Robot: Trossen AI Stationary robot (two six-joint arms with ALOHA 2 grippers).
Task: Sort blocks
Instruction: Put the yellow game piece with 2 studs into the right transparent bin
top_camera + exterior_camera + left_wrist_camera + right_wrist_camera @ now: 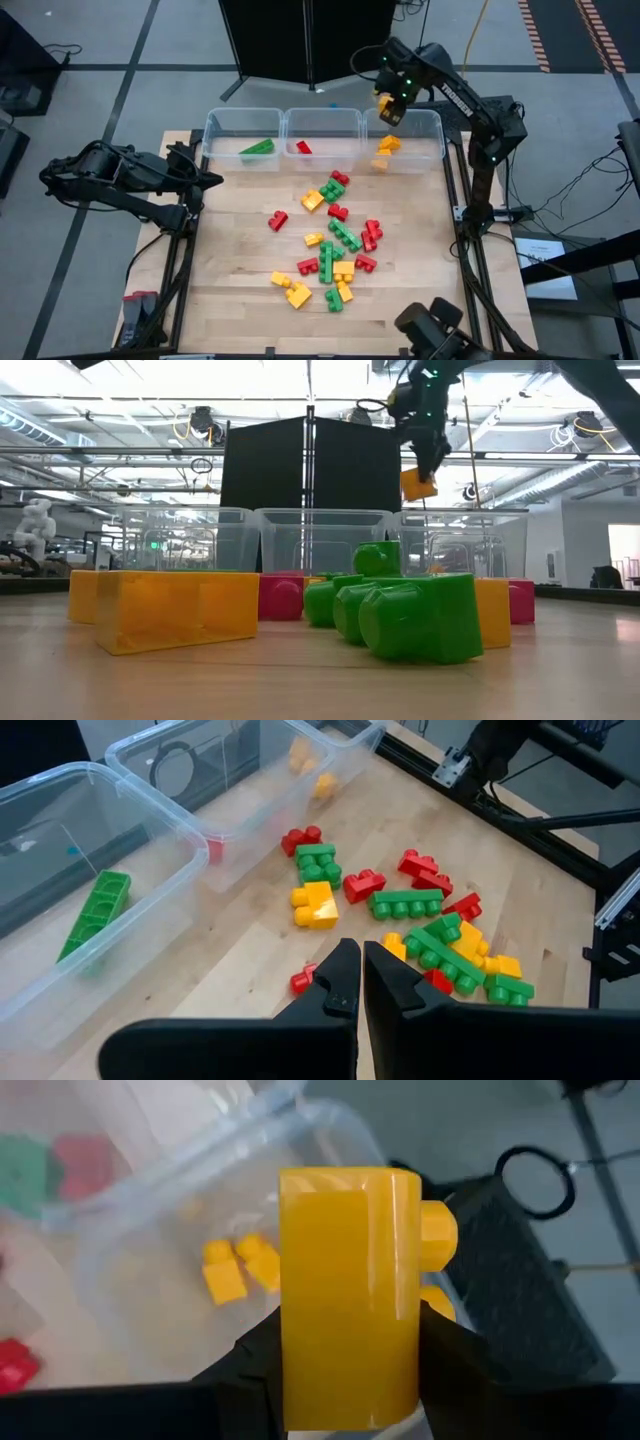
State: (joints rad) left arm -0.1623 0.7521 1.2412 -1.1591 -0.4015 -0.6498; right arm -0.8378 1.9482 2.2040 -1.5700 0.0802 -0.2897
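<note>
Your right gripper (389,108) clamps a yellow block (389,106) in the air above the right-hand clear bin (430,119), where other yellow blocks (385,149) lie. Your left gripper (208,180) waits fully closed and empty at the table's left edge. Loose blocks (335,240) remain scattered mid-table.

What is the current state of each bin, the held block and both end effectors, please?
Left end effector: shut, empty, waiting at the table's left edge.
Right end effector: shut on a yellow block, above the right bin.
Left bin: holds one green block.
Middle bin: holds one red block.
Right bin: holds yellow blocks.
</note>
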